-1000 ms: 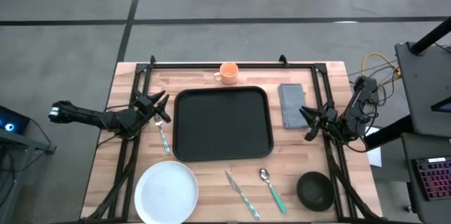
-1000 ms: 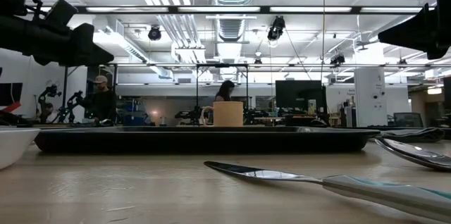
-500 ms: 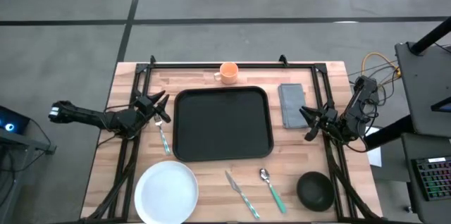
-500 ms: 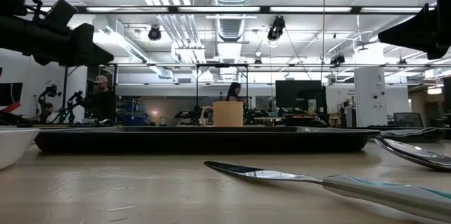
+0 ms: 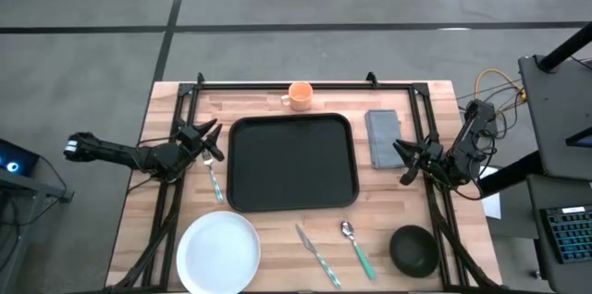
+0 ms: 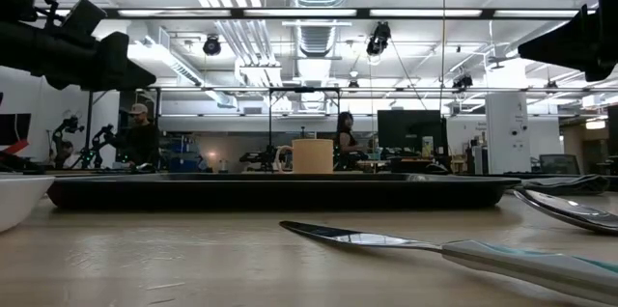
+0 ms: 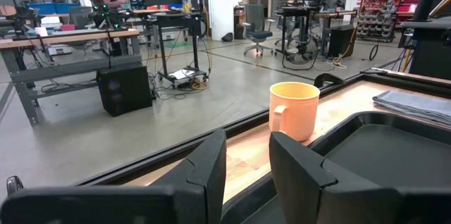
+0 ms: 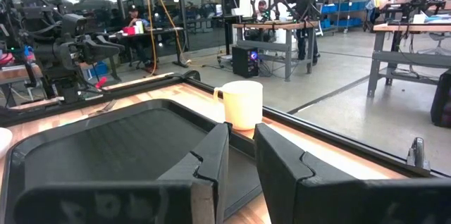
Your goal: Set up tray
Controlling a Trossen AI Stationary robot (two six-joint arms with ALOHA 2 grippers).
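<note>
From above, the black tray [image 5: 293,162] lies empty at the middle of the wooden tabletop [image 5: 268,102]. An orange cup [image 5: 300,95] stands just beyond it near the far edge, and a grey napkin [image 5: 381,138] lies beside its right side. Along the near edge sit a white plate [image 5: 218,252], a knife [image 5: 316,255], a spoon [image 5: 356,246] and a dark bowl [image 5: 413,250] (plate toward the left corner, bowl toward the right). A fork [image 5: 214,177] lies off the tray's left side. The left end effector [image 5: 205,137] hovers by the left edge, fingers apart; the right end effector [image 5: 403,162] waits by the right edge, fingers slightly apart.

At table height, the tray [image 6: 280,191] spans the middle with the cup [image 6: 312,155] behind it.

The left wrist camera shows its fingers [image 7: 211,168] parted on nothing.

The right wrist camera shows a narrow gap between its fingers [image 8: 211,157].
</note>
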